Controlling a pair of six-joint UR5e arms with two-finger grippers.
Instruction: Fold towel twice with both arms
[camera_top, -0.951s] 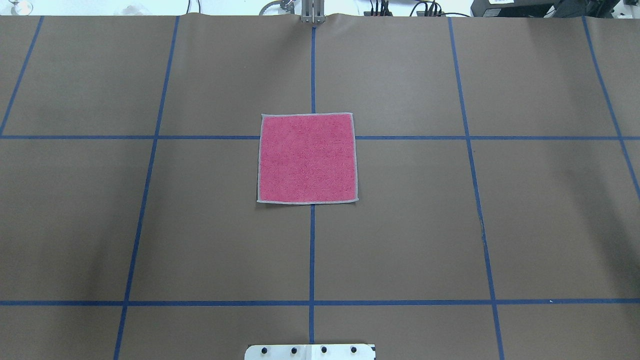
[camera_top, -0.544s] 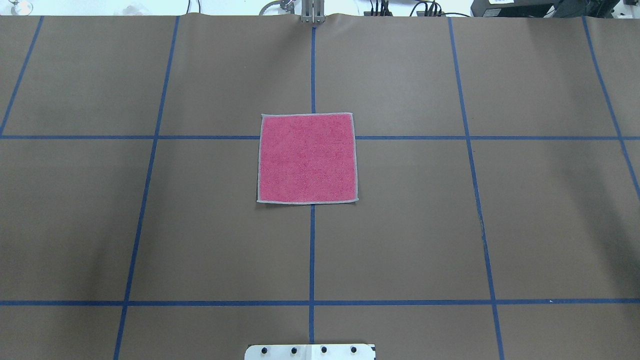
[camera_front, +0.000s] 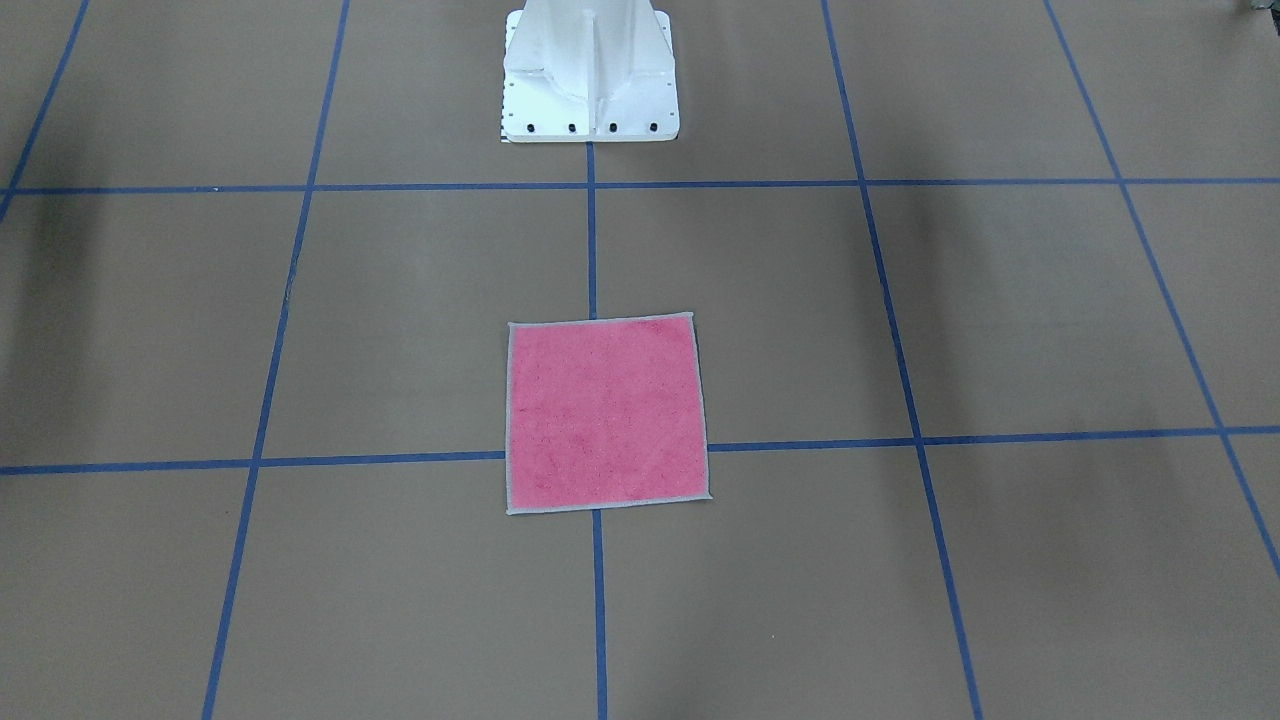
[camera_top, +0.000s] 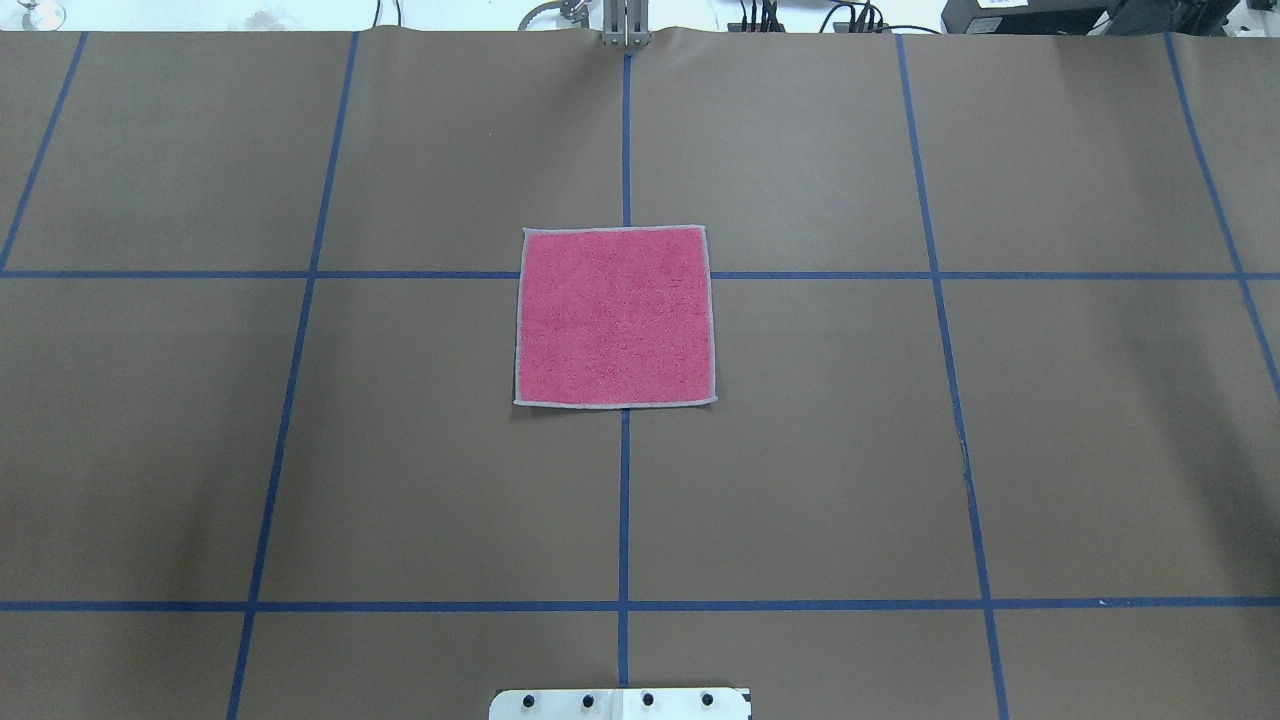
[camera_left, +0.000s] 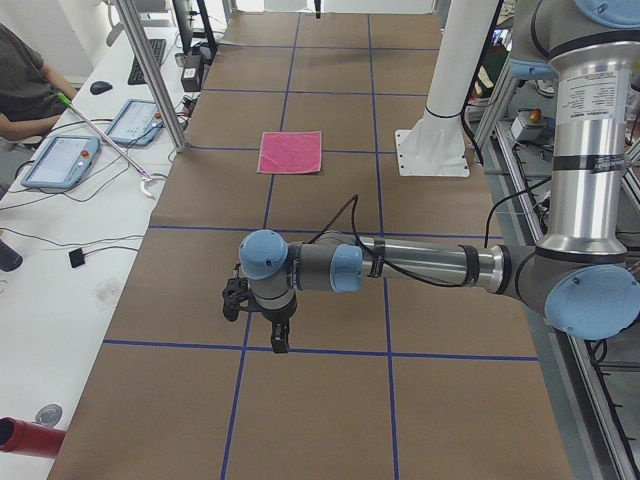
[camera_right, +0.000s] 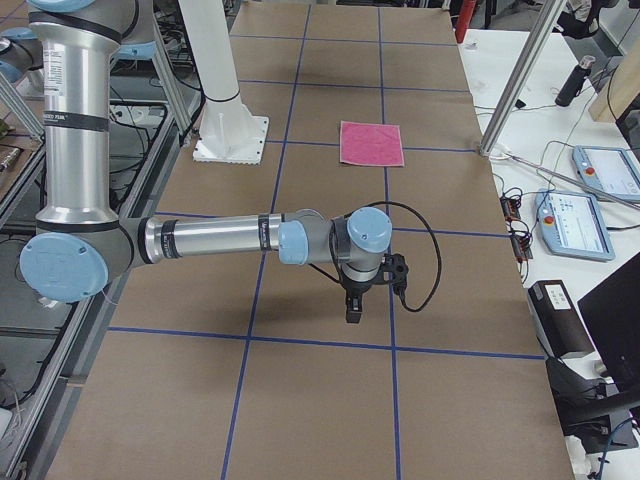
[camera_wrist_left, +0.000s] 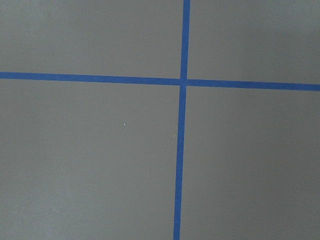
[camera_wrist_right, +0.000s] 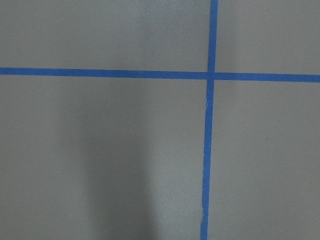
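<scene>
Towel (camera_top: 615, 316) lies fully open and flat at the middle of the table (camera_top: 200, 450). Its pink face is up and its light grey border shows on all four sides. It sits over a crossing of the blue tape lines (camera_top: 625, 500), in front of the white pedestal base (camera_front: 590, 80). No fold has been made and the cloth has not been gripped, so I judge the task to be at its very start, with both folds left to do. Neither the overhead nor the front-facing view shows any arm. The left gripper (camera_left: 279, 335) hangs fingers-down over bare paper toward the table's left end, well apart from the towel. The right gripper (camera_right: 354, 305) hangs likewise toward the right end. Each shows only in its side view, so I cannot tell whether its fingers stand wide or narrow. Both wrist cameras show only paper and tape, no cloth. A person (camera_left: 25, 80) sits at the bench beside the table.
</scene>
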